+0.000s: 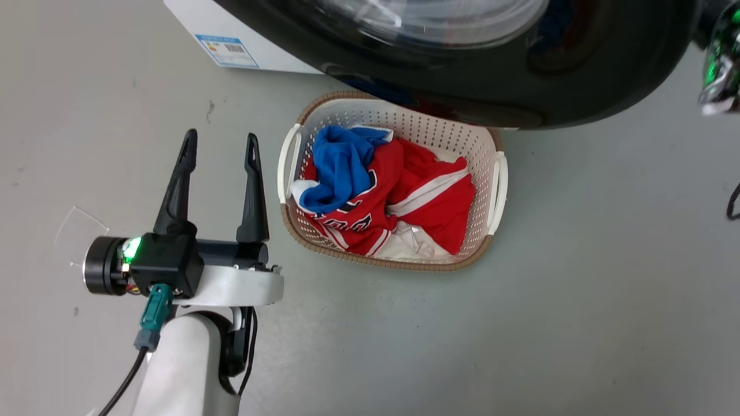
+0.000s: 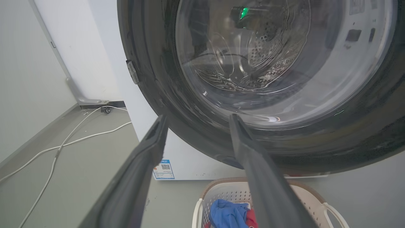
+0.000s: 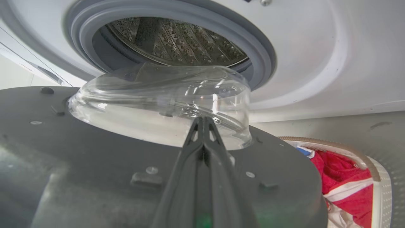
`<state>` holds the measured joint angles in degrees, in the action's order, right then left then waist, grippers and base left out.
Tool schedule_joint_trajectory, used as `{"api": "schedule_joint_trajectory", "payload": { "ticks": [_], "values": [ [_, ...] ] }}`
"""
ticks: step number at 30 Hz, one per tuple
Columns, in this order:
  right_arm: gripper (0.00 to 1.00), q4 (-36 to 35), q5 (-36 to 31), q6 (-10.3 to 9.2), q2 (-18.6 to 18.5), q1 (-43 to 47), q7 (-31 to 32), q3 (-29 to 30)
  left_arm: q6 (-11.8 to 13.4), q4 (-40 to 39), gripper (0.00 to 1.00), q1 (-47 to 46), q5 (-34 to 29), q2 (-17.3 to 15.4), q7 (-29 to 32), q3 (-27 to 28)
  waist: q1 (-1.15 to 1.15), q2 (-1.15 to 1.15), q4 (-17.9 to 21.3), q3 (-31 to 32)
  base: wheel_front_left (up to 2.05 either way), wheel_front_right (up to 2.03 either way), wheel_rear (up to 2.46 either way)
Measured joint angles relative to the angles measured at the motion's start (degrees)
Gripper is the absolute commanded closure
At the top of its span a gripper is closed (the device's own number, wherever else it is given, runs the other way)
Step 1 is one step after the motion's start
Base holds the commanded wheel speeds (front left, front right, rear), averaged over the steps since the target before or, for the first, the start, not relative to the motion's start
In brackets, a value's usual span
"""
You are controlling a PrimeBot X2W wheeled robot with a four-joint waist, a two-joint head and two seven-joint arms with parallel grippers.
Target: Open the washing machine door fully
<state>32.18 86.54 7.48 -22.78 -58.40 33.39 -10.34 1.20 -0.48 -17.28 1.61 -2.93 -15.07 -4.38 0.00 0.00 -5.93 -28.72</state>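
Note:
The washing machine door (image 1: 462, 75), a glossy black disc with a clear glass bowl, stands swung out from the white washing machine (image 1: 191, 17) and hangs over the basket. My left gripper (image 1: 219, 144) is open and empty, low and to the left of the door. In the left wrist view its fingers (image 2: 198, 117) point at the door's black outer rim (image 2: 177, 104), apart from it. My right gripper (image 3: 202, 122) is shut with nothing in it. It lies along the door's grey inner face (image 3: 95, 158), tips at the glass bowl (image 3: 158, 104). Behind is the steel drum (image 3: 177, 41).
A white laundry basket (image 1: 497, 173) with red and blue clothes sits on the grey floor under the door's lower edge. A white cable (image 2: 63, 145) runs along the floor by the wall, left of the machine. My right wrist (image 1: 720, 69) shows beside the door's right edge.

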Motion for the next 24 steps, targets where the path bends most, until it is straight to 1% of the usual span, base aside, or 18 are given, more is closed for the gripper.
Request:
{"api": "schedule_joint_trajectory", "payload": {
  "ticks": [6,12,21,24],
  "values": [
    [1.00,-4.83,1.87,0.00,0.46,6.86,1.85,-0.31,-0.04,0.38,0.00,1.96,-0.40,-0.01,0.00,0.20,0.00,0.00,0.27,2.89,0.00,0.00,0.00],
    [1.00,-11.07,4.01,0.00,2.37,13.58,3.46,-1.29,-0.04,0.77,0.00,3.85,-0.54,-0.01,0.00,0.60,0.00,0.00,0.68,5.57,0.00,0.00,0.00],
    [1.00,-21.02,5.52,0.00,5.60,24.69,5.31,-5.03,-0.02,1.89,0.00,6.62,-1.03,0.00,0.00,0.20,0.00,0.00,0.87,10.24,0.00,0.00,0.00],
    [1.00,-23.09,6.01,0.00,6.71,27.46,6.06,-6.70,0.14,2.14,0.00,7.79,-1.07,0.00,0.00,0.11,0.00,0.00,0.94,11.91,0.00,0.00,0.00]
  ]
}}
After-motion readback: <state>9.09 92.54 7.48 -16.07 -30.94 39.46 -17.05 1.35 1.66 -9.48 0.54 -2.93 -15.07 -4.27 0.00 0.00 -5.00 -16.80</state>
